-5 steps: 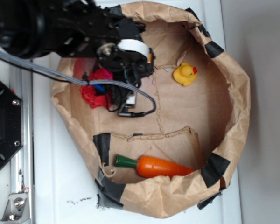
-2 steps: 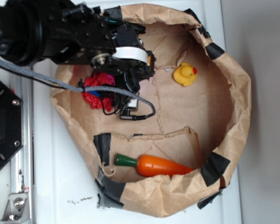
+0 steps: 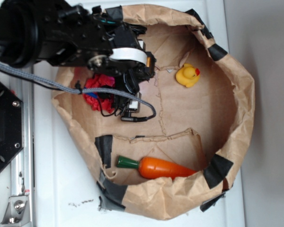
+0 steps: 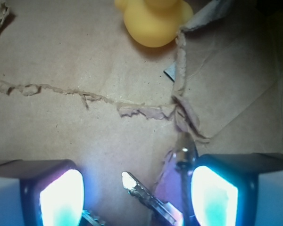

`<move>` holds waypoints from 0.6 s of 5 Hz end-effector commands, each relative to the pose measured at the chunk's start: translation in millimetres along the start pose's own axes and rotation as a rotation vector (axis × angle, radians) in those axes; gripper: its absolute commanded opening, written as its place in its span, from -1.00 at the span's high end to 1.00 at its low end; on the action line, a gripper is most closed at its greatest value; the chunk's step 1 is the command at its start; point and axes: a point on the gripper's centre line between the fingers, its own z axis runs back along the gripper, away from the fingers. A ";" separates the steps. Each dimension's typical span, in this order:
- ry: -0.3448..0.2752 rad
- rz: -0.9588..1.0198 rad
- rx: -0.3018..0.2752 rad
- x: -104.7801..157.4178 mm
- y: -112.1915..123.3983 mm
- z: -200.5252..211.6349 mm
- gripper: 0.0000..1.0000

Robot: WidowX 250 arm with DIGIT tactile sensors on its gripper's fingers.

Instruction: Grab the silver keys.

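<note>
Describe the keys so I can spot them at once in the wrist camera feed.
Start from the torn brown paper bag lining the floor, then drop to the bottom edge where the gripper shows two glowing pads. Between them lie the silver keys, one shiny metal blade pointing up-left. Unlike the yellow duck at the top, they are thin, flat and reflective.

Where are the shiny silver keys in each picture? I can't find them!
Exterior: the silver keys are not visible; the arm and claw cover that spot on the brown paper.
Wrist: the silver keys lie at the bottom middle, between the two glowing claw fingers.
Shared landmark: the yellow duck, right of the claw in the exterior view, at the top edge in the wrist view.
</note>
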 end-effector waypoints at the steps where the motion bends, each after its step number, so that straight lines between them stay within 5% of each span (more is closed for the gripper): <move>1: 0.069 -0.009 0.023 -26.0 -2.8 -16.9 -1.00; 2: 0.068 0.018 0.019 -27.7 -1.7 -16.9 1.00; 3: 0.064 0.025 0.014 -27.7 -1.1 -15.5 1.00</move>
